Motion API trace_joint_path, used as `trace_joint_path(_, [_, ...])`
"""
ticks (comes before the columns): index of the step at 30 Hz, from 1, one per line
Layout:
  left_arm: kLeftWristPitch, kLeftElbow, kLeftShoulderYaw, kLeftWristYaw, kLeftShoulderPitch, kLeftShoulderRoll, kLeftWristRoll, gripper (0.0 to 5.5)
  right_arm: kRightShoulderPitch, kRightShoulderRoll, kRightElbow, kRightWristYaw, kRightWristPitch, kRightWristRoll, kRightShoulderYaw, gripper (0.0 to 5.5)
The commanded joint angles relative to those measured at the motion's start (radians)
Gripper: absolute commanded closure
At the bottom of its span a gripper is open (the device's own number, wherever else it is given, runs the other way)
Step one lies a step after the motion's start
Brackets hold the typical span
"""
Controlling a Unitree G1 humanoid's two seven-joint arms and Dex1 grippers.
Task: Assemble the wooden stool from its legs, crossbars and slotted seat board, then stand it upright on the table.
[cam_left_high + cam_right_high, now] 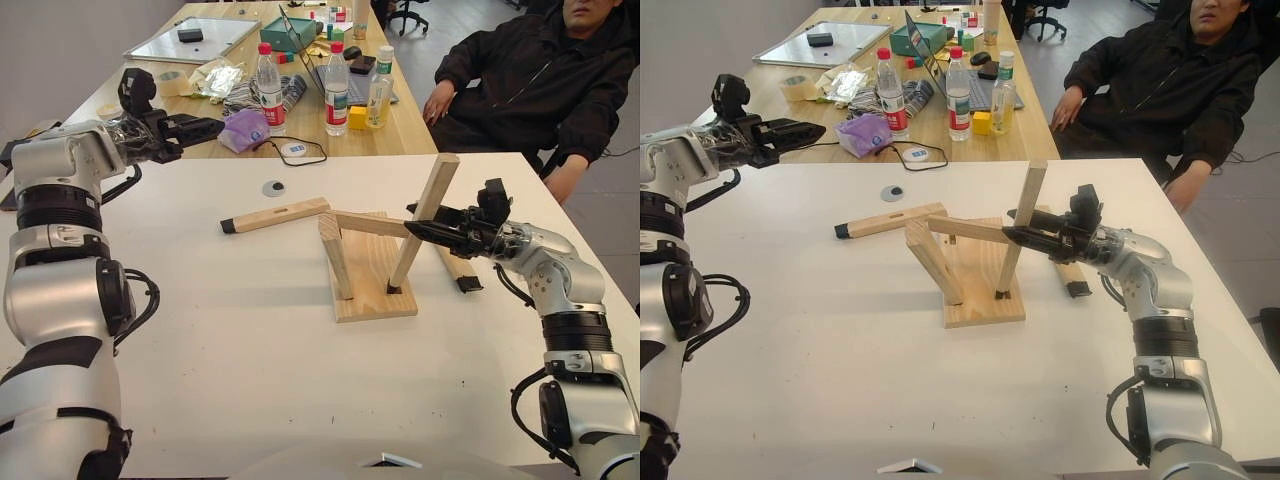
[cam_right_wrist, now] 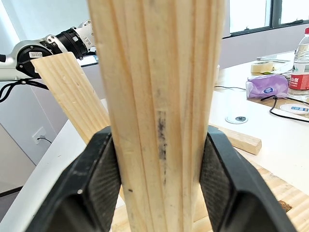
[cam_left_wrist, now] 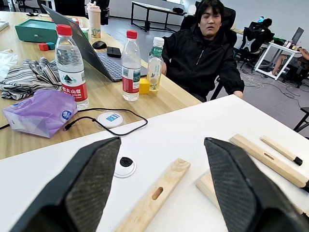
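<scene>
The slotted seat board [image 1: 372, 290] lies flat mid-counter [image 1: 250, 360], carrying a standing leg [image 1: 425, 215] at its right, a leaning leg [image 1: 336, 258] at its left and a crossbar [image 1: 368, 224] between them. The right end effector [image 1: 418, 231] clamps the standing leg. A loose leg [image 1: 275, 215] lies just far-left of the board, and the left end effector [image 1: 205, 127] hangs open at the far left, well apart.

The right gripper [image 2: 159, 186] has its black padded jaws pressed against both sides of an upright stool leg [image 2: 159, 87], pale wood with a dark streak down its face. Behind it a second leg [image 2: 72, 92] stands tilted. The seat board [image 2: 285, 191] lies flat on the white table [image 2: 289, 145], with a wooden bar [image 2: 239, 139] lying just beyond it. A round cable grommet [image 2: 237, 119] sits near the table's far edge. Past that edge, a wooden table [image 2: 231, 75] carries a purple bag [image 2: 266, 86] and a water bottle [image 2: 300, 63]. A black cable [image 2: 285, 113] trails near that edge.
</scene>
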Motion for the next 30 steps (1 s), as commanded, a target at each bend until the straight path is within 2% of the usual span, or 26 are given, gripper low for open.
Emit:
trace_joint_path(1, [-0.026, -0.109, -0.069, -0.055, 0.087, 0.015, 0.047, 2.34, -0.002, 0.022, 0.010, -0.054, 0.014, 0.008, -0.024, 3.41])
trace_joint_path(4, [-0.103, -0.337, -0.169, -0.097, 0.256, 0.042, 0.110, 2.34, -0.062, 0.033, 0.008, -0.107, 0.049, 0.072, -0.095, 3.42])
trace_joint_path(8, [-0.021, -0.591, -0.212, -0.134, 0.432, 0.012, 0.068, 2.34, -0.121, 0.033, -0.005, -0.148, 0.075, 0.115, -0.139, 3.42])
trace_joint_path(14, [0.023, -0.628, -0.221, 0.036, 0.521, -0.198, 0.039, 2.34, -0.210, 0.036, 0.055, -0.175, 0.050, 0.103, -0.146, 3.42])
trace_joint_path(18, [0.055, -0.695, -0.244, 0.111, 0.543, -0.292, 0.025, 2.34, -0.253, 0.030, 0.102, -0.190, 0.028, 0.088, -0.151, 3.42])
trace_joint_path(23, [0.073, -0.711, -0.290, 0.173, 0.561, -0.316, 0.058, 2.34, -0.295, 0.026, 0.142, -0.184, 0.005, 0.069, -0.148, 3.42])
trace_joint_path(30, [0.166, -0.755, -0.296, 0.224, 0.580, -0.365, 0.019, 2.34, -0.318, 0.023, 0.174, -0.181, -0.004, 0.055, -0.143, 3.42])
